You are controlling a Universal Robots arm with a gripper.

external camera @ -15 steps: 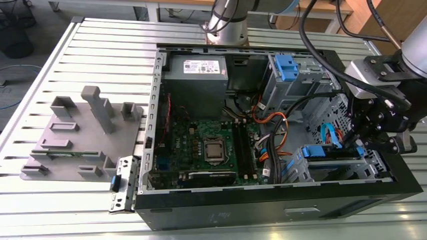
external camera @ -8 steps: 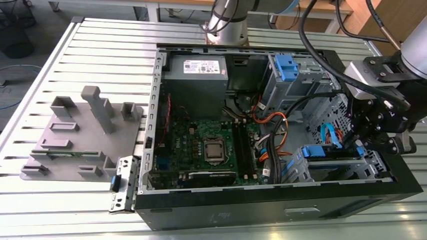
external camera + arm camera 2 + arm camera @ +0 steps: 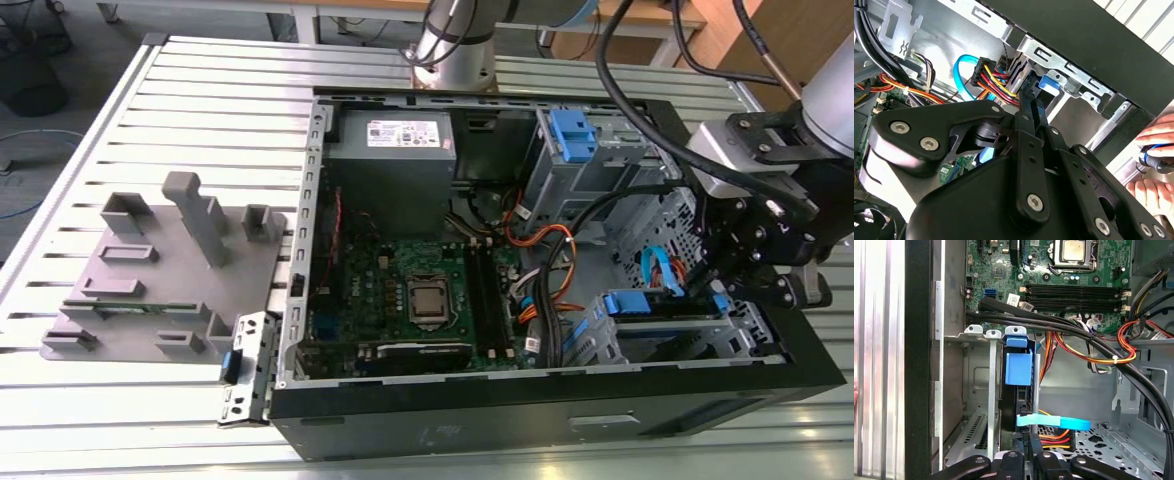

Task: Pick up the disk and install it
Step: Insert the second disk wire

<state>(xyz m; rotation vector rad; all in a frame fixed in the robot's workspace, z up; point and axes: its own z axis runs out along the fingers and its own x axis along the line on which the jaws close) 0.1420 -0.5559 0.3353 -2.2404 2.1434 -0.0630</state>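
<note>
The disk point(image 3: 650, 305) sits in the drive cage point(image 3: 741, 340) at the front corner of the open computer case, on the exterior view's right. In the first wrist view the disk point(image 3: 1016, 400) stands edge-on between the cage's metal rails, its blue bracket tab point(image 3: 1018, 369) at the far end. My gripper point(image 3: 718, 290) is at the disk's near end, and its jaws are closed narrowly on that end. In the second wrist view the gripper point(image 3: 1030, 95) points into the cage, with the blue tab point(image 3: 1049, 82) just beyond its tips.
A light blue flat cable point(image 3: 1054, 421) crosses beside the disk, and black, red and yellow cables point(image 3: 1079, 335) hang over the motherboard point(image 3: 414, 290). An upper drive cage with a blue bracket point(image 3: 574, 135) is behind. A grey fixture point(image 3: 160, 270) lies outside the case. A person's hand point(image 3: 1156, 137) is close outside the case wall.
</note>
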